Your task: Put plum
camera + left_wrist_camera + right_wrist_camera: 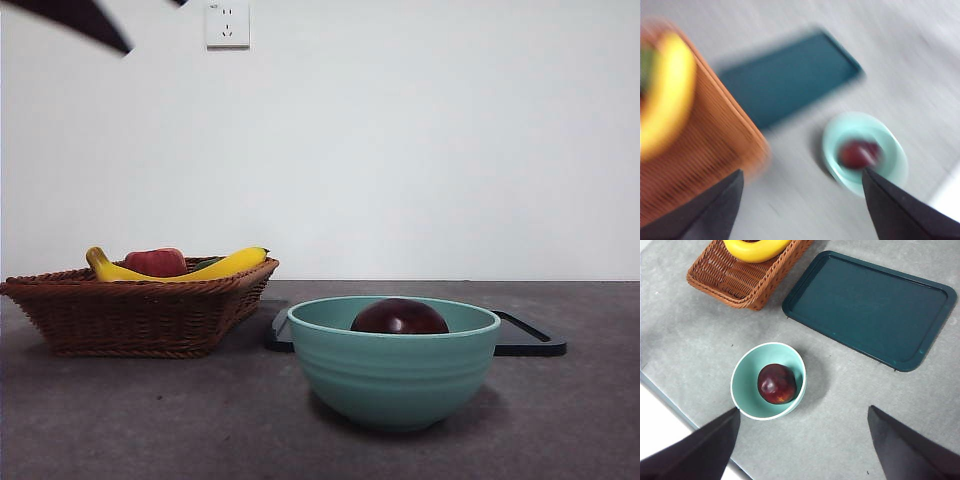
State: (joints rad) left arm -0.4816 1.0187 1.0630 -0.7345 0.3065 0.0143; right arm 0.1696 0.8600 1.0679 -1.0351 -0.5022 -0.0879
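The dark maroon plum (pixel 399 317) lies inside the teal bowl (pixel 394 375) near the table's front; it shows too in the right wrist view, plum (pixel 776 383) in bowl (pixel 745 390), and blurred in the left wrist view, plum (pixel 858 153) in bowl (pixel 840 135). My left gripper (pixel 802 200) hangs high above the table, open and holding nothing, above the space between basket and bowl. High to the right of the bowl, my right gripper (pixel 802 440) is also open and holds nothing. A black arm tip (pixel 85 22) shows at the front view's top left corner.
A woven basket (pixel 130 310) at the left holds yellow bananas (pixel 225 265) and a brighter red fruit (pixel 156 262). A dark teal tray (pixel 870 307) lies flat behind the bowl. The table's edge (pixel 670 405) runs close to the bowl.
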